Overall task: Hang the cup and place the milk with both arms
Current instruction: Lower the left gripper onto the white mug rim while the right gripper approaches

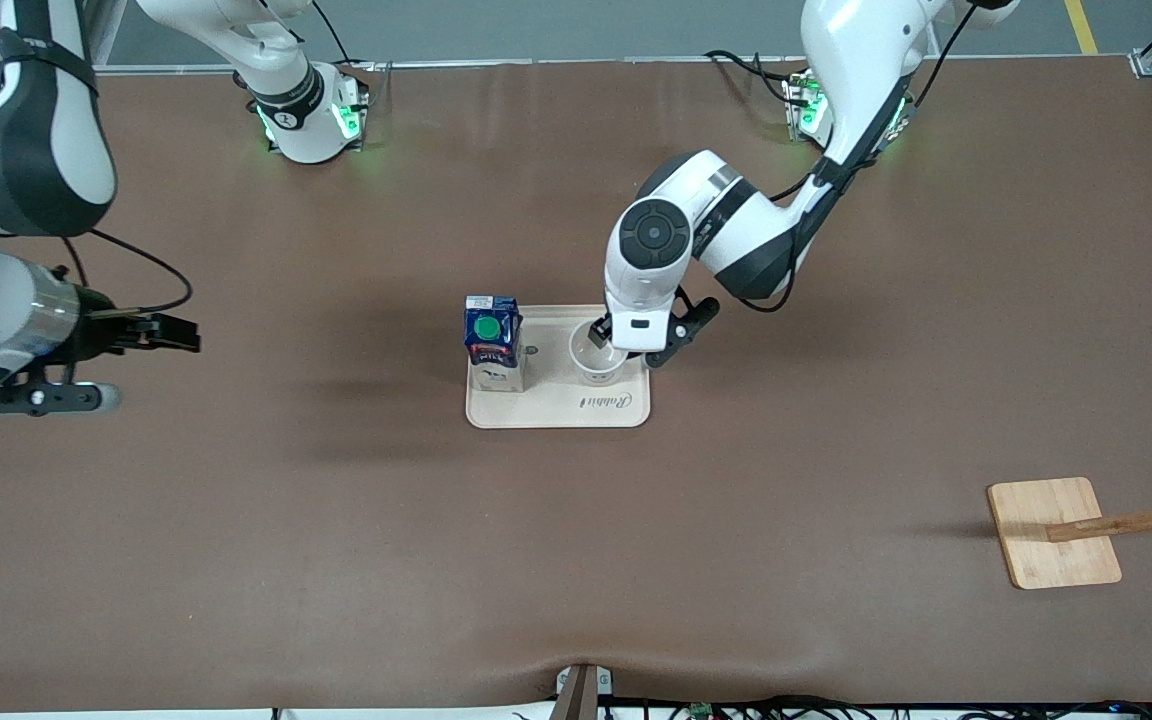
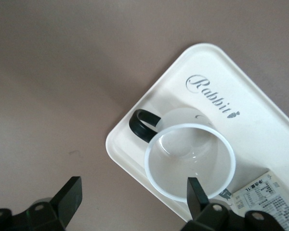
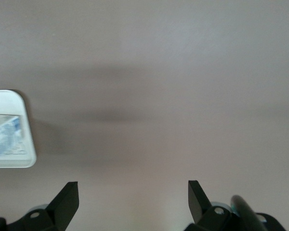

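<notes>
Item: cup (image 2: 189, 161), upright on tray (image 2: 260, 110) beside milk (image 1: 492, 343); my left claw (image 2: 135, 199) open over its rim, advised to straddle the wall squarely; right claw (image 3: 133, 199) open, moving over bare table (image 1: 236, 520).

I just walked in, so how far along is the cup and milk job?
Nothing is done yet: the cup and milk both stand on the tray. The open left gripper is above the cup's rim. The right gripper is open and moving. The rack is bare.

Cream tray (image 1: 626, 412) marked "Rabbit" mid-table; wooden rack (image 1: 1126, 522) on a board at the left arm's end.
</notes>
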Robot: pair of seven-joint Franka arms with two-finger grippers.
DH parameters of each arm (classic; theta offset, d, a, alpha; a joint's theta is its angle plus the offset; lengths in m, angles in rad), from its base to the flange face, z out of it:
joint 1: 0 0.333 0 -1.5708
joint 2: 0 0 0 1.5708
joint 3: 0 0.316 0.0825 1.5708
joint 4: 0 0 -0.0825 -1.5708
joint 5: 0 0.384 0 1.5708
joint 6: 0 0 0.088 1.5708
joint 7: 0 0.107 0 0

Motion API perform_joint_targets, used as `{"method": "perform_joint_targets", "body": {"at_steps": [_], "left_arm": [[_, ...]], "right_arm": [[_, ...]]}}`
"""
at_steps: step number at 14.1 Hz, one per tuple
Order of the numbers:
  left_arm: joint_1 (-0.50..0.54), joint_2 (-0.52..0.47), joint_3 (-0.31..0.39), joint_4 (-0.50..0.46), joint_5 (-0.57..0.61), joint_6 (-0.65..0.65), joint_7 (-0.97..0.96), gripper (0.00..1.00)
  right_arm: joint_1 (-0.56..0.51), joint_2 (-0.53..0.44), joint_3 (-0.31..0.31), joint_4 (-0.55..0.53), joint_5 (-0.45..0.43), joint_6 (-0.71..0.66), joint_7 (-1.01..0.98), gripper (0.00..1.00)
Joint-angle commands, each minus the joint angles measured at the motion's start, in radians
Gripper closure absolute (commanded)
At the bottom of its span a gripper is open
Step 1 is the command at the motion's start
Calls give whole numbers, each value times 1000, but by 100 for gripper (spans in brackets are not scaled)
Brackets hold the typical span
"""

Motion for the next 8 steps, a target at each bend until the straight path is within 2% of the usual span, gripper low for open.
{"method": "perform_joint_targets", "body": {"at_steps": [1, 3, 5, 7, 8], "left_arm": [[-27, 37, 6, 13, 17, 30, -46, 24], [-29, 51, 8, 14, 17, 49, -62, 26], [-32, 74, 9, 14, 17, 79, -66, 31], [-34, 92, 12, 13, 18, 93, -86, 34], [-34, 103, 12, 13, 18, 107, -86, 38]], "right_arm": [[20, -58, -2, -113, 33, 58, 48, 0], [20, -52, 0, -144, 48, 125, 49, 0], [42, -46, 0, -216, 84, 262, 49, 0], [77, 9, 0, -250, 91, 388, 52, 0], [85, 15, 0, -248, 91, 393, 64, 0]]}}
